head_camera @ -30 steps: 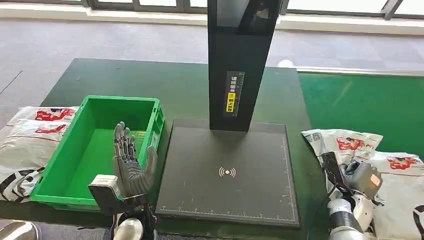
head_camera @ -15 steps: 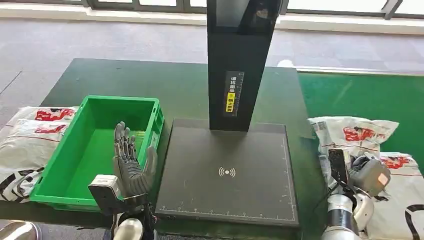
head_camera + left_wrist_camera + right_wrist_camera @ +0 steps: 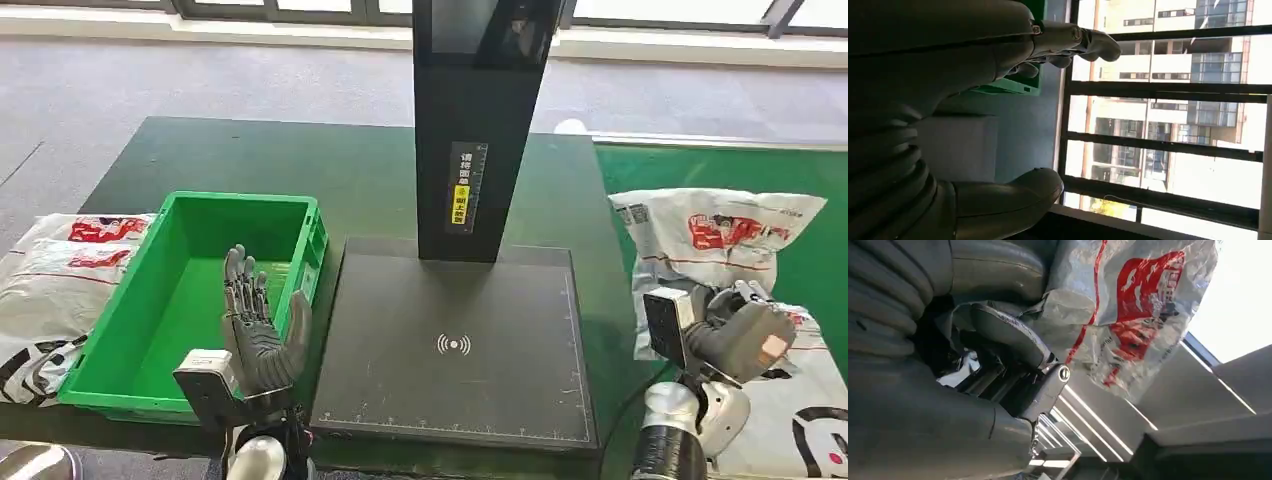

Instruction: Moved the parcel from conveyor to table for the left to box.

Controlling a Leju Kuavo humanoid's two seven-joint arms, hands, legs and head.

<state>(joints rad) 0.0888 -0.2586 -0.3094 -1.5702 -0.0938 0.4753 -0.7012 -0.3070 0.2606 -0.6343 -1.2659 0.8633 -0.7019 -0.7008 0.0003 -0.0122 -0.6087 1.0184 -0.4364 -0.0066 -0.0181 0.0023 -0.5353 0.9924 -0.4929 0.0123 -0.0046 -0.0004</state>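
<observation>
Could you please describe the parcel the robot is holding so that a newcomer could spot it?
Look right of the black scanner. The parcel is a crinkled white bag with red print, gripped by the right robot hand. Unlike the bag under it, it is lifted.

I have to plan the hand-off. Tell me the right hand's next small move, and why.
Probably carry the parcel leftward over the black scanner plate and lower it: the right hand grips it lifted, while the left hand waits open by the green box.

Glossy crinkled plastic parcel [image 3: 715, 228], smooth green plastic crate [image 3: 130, 330], matt black platform [image 3: 460, 300]
</observation>
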